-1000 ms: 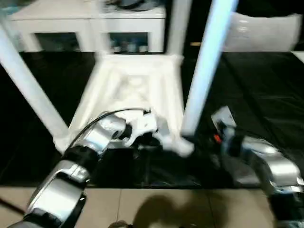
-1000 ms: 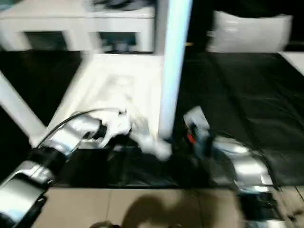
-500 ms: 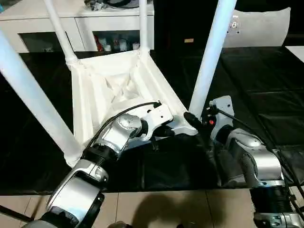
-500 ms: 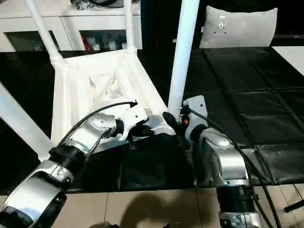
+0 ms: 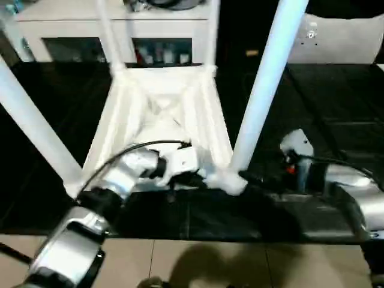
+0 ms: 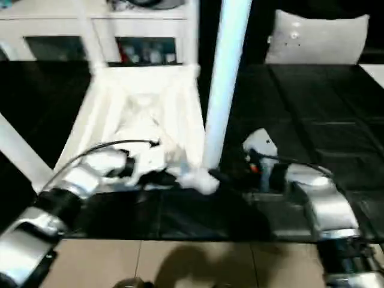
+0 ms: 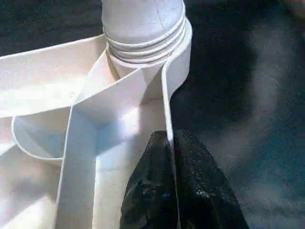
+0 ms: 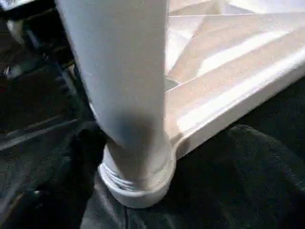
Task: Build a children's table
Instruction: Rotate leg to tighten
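The children's table lies upside down on the black mat, its ribbed underside (image 5: 162, 114) facing up. Several white legs stand in its corner sockets, among them the near-right leg (image 5: 264, 90) and the near-left leg (image 5: 36, 126). My left gripper (image 7: 167, 138) is shut on the thin rim wall (image 7: 164, 90) of the top, just beside the near-right socket. In the eye views that gripper (image 5: 195, 177) sits at the table's near edge. My right gripper (image 5: 255, 180) stands open at the base of the near-right leg (image 8: 124, 81), with a dark finger (image 8: 78, 171) beside the threaded collar.
A white cabinet (image 5: 120, 30) with glass doors stands at the back. A pale panel stands at the back right. The black mat (image 5: 324, 102) stretches away to the right, and beige floor tiles (image 5: 210, 264) run along the front.
My right gripper has opened wider around the base of the near-right leg. My left gripper has kept its grip on the rim. The head camera has shifted.
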